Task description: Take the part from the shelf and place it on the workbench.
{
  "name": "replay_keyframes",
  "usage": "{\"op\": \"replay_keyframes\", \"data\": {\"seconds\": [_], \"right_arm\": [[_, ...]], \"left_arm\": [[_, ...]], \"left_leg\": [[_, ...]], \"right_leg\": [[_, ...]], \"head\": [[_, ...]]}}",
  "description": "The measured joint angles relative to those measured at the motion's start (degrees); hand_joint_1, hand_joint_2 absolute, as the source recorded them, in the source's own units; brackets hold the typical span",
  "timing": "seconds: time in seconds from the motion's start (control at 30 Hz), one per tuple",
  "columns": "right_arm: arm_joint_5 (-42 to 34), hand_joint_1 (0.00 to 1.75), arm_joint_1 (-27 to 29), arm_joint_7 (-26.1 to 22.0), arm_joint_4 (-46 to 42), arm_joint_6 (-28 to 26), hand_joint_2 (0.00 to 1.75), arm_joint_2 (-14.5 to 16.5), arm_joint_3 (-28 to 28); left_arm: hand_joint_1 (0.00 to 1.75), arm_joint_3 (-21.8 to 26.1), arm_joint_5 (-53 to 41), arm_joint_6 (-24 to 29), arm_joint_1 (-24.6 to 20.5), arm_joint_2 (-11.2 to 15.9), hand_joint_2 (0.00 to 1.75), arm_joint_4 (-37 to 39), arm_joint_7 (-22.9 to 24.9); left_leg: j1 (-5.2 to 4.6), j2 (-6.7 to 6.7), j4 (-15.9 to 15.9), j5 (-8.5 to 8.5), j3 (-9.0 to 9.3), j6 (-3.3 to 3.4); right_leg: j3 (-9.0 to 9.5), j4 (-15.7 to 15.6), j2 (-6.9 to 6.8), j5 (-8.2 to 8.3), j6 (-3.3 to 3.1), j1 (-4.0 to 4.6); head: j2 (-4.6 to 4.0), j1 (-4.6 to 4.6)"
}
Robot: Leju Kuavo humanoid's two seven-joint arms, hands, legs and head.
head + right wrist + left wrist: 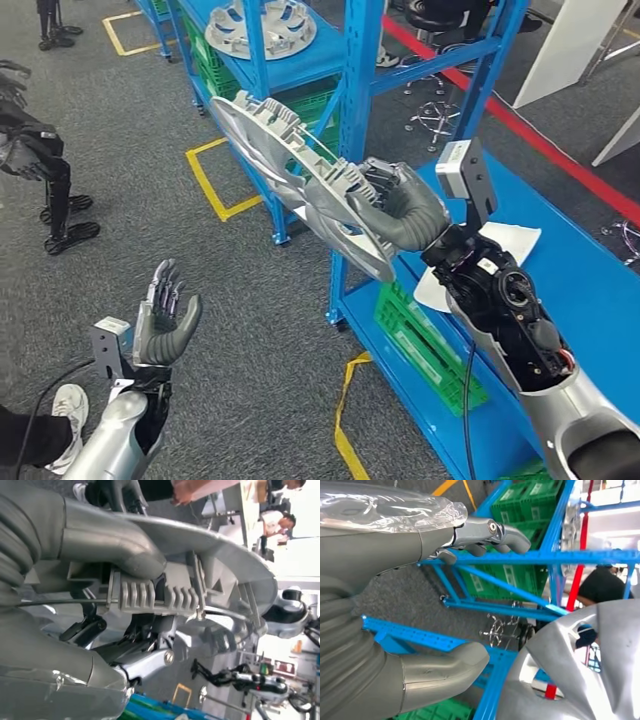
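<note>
A silver wheel cover, the part to be moved, hangs tilted in mid-air in front of the blue shelf, gripped at one edge by the robot's right hand. The thumb lies across the rim and the fingers hook into the ribbed back, so most of the disc overhangs the grasp and could twist loose or clip a shelf post. The left hand waits low, fingers apart, holding nothing.
</note>
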Motion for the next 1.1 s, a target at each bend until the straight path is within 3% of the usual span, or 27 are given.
{"op": "replay_keyframes", "data": {"seconds": [0.03, 0.1, 0.2, 0.23, 0.27, 0.3, 0.4, 0.47, 0.53, 0.6, 0.63, 0.7, 0.77, 0.8, 0.83, 0.9, 0.93, 1.0, 1.07, 1.1], "right_arm": [[0.0, 1.75, 0.0, 0.0, 0.0, 0.0, 1.75, 0.0, 0.0], [0.0, 1.75, 0.0, 0.0, -0.1, 0.0, 1.75, 0.1, 0.0], [0.0, 1.75, 0.1, 0.0, -0.1, 0.0, 1.75, 0.1, 0.0], [0.0, 1.75, 0.3, 0.0, 0.0, 0.0, 1.75, 0.1, 0.0], [0.0, 1.75, 0.4, 0.0, 0.0, 0.0, 1.75, 0.1, 0.0], [0.0, 1.75, 0.5, 0.0, 0.0, 0.0, 1.75, 0.1, 0.0], [-0.1, 1.75, 0.4, 0.0, 0.0, 0.0, 1.75, 0.1, -0.1], [-0.1, 1.75, 0.4, 0.0, -0.1, 0.3, 1.75, 0.1, -0.1], [-0.1, 1.75, 0.3, 0.0, -0.1, 0.6, 1.75, 0.1, -0.1], [-0.1, 1.75, 0.3, 0.1, -0.2, 0.7, 1.75, 0.2, -0.1], [-0.1, 1.75, 0.3, 0.1, -0.3, 0.8, 1.75, 0.2, -0.1], [-0.2, 1.75, 0.4, 0.3, -0.3, 1.0, 1.75, 0.2, -0.2], [-0.2, 1.75, 0.3, 0.4, -0.3, 1.5, 1.75, 0.2, -0.3], [-0.4, 1.75, 0.2, 0.3, -0.2, 1.8, 1.75, 0.2, -0.3], [-0.6, 1.75, 0.0, 0.2, -0.1, 2.1, 1.75, 0.3, -0.2], [-1.0, 1.75, -0.8, 0.0, 0.2, 2.7, 1.75, 0.4, -0.2], [-1.2, 1.75, -1.2, -0.1, 0.4, 3.0, 1.75, 0.4, -0.1], [-1.3, 1.75, -1.8, -0.3, 0.9, 3.6, 1.75, 0.6, 0.0], [-1.7, 1.75, -2.3, -0.4, 1.3, 4.2, 1.75, 0.7, 0.3], [-1.9, 1.75, -2.5, -0.4, 1.5, 4.5, 1.75, 0.8, 0.4]], "left_arm": [[0.00, 0.0, 0.0, 0.0, 0.0, 0.0, 1.75, 0.0, 0.0], [0.00, 0.0, 0.0, 0.0, -0.1, 0.0, 1.75, 0.0, 0.0], [0.00, 0.0, 0.0, 0.0, -0.2, -0.1, 1.75, 0.0, 0.0], [0.00, 0.0, 0.0, 0.0, -0.1, -0.1, 1.75, 0.0, 0.0], [0.00, 0.0, 0.0, 0.0, -0.1, -0.1, 1.75, 0.0, 0.0], [0.00, 0.0, 0.0, 0.0, 0.0, -0.1, 1.75, 0.0, 0.0], [0.00, 0.0, 0.0, -0.1, -0.1, -0.2, 1.75, 0.0, 0.0], [0.00, 0.0, 0.0, -0.1, -0.1, -0.2, 1.75, 0.0, 0.0], [0.00, 0.0, 0.0, -0.1, 0.0, -0.2, 1.75, 0.0, 0.0], [0.00, 0.0, 0.0, -0.1, -0.1, -0.2, 1.75, 0.0, 0.0], [0.00, 0.0, 0.0, -0.1, -0.2, -0.2, 1.75, 0.0, 0.0], [0.00, 0.0, 0.0, -0.1, -0.4, -0.2, 1.75, 0.0, 0.0], [0.00, 0.0, 0.1, 0.0, -0.4, -0.1, 1.75, 0.1, 0.0], [0.00, 0.0, 0.2, 0.1, -0.4, -0.1, 1.75, 0.2, 0.0], [0.00, 0.0, 0.4, 0.2, -0.4, 0.0, 1.75, 0.2, 0.0], [0.00, 0.0, 0.6, 0.5, -0.6, 0.0, 1.75, 0.3, 0.0], [0.00, 0.0, 0.8, 0.8, -0.7, 0.1, 1.75, 0.3, 0.0], [0.00, 0.0, 1.1, 1.3, -0.8, 0.2, 1.75, 0.3, 0.0], [0.00, 0.0, 1.3, 1.6, -0.7, 0.4, 1.75, 0.2, 0.0], [0.00, 0.0, 1.4, 1.7, -0.7, 0.5, 1.75, 0.1, 0.0]], "left_leg": [[0.00, -0.39, -0.1, 0.00, 0.12, 0.46], [0.04, -1.14, -0.5, 0.05, 0.64, 1.29], [0.06, -2.43, -0.6, -0.03, 1.10, 1.97], [-0.04, -2.98, -0.6, -0.05, 1.13, 2.02], [-0.14, -3.56, -0.6, -0.08, 1.16, 2.06], [-0.21, -4.16, -0.5, -0.11, 1.21, 2.06], [-0.27, -5.84, -0.3, -0.24, 1.29, 1.84], [-0.21, -6.70, -0.1, -0.12, 0.83, 1.38], [-0.13, -7.47, -0.2, 0.17, 0.42, 0.74], [-0.30, -5.98, 0.8, -0.64, -0.18, 0.18], [-0.35, -4.63, 3.2, -1.98, -1.31, -0.10], [-0.12, -2.45, 10.9, -5.54, -5.15, -0.61], [0.25, -2.03, 16.7, -7.08, -8.20, -1.01], [0.42, -1.91, 16.3, -6.32, -8.13, -1.15], [0.58, -1.67, 13.6, -4.69, -6.83, -1.24], [0.63, -0.19, 5.2, -1.21, -2.45, -1.23], [0.52, 0.30, 2.0, -0.25, -0.88, -0.96], [0.14, 0.33, 0.1, -0.08, -0.01, -0.14], [0.13, -0.74, 0.0, -0.02, 0.06, 0.72], [0.18, -1.20, -0.1, 0.00, 0.23, 1.08]], "right_leg": [[0.10, 0.1, -0.28, -0.23, 0.39, -0.15], [-0.53, 2.3, 0.54, -1.78, 0.93, -0.47], [-5.49, 13.4, 3.11, -7.02, 1.00, -0.42], [-7.26, 16.7, 3.44, -8.04, 0.95, -0.35], [-8.24, 18.2, 3.59, -8.00, 0.83, -0.32], [-8.12, 17.3, 3.70, -6.75, 0.64, -0.31], [-3.48, 5.7, 5.51, -0.43, -0.15, -0.29], [-1.34, 1.2, 6.76, 0.60, -0.46, -0.22], [-0.75, 0.4, 6.24, 0.40, -0.69, -0.23], [-0.36, -0.2, 5.26, 0.77, -1.17, -0.38], [-0.15, -0.5, 4.67, 0.93, -1.42, -0.44], [-0.07, -0.7, 3.53, 0.97, -1.68, -0.26], [-0.11, -0.6, 2.44, 0.91, -1.74, -0.26], [-0.12, -0.6, 1.95, 0.87, -1.71, -0.31], [-0.10, -0.6, 1.49, 0.80, -1.61, -0.37], [-0.07, -0.4, 0.70, 0.49, -1.14, -0.32], [-0.08, -0.3, 0.38, 0.31, -0.83, -0.19], [-0.01, -0.1, -0.20, 0.04, -0.13, 0.06], [0.12, -0.1, -0.65, -0.36, 0.58, -0.19], [-0.11, 0.7, -0.20, -1.07, 0.84, -0.37]], "head": [[0.00, 0.15], [0.00, 0.38], [0.00, 1.29], [0.00, 1.56], [0.00, 1.76], [0.00, 1.91], [0.00, 2.29], [0.00, 2.47], [0.00, 2.45], [0.00, 1.98], [0.00, 1.57], [0.00, 0.89], [0.00, 0.47], [0.00, 0.22], [0.00, 0.00], [0.00, -0.32], [0.00, -0.33], [0.00, -0.05], [0.00, 0.31], [0.00, 0.37]]}}
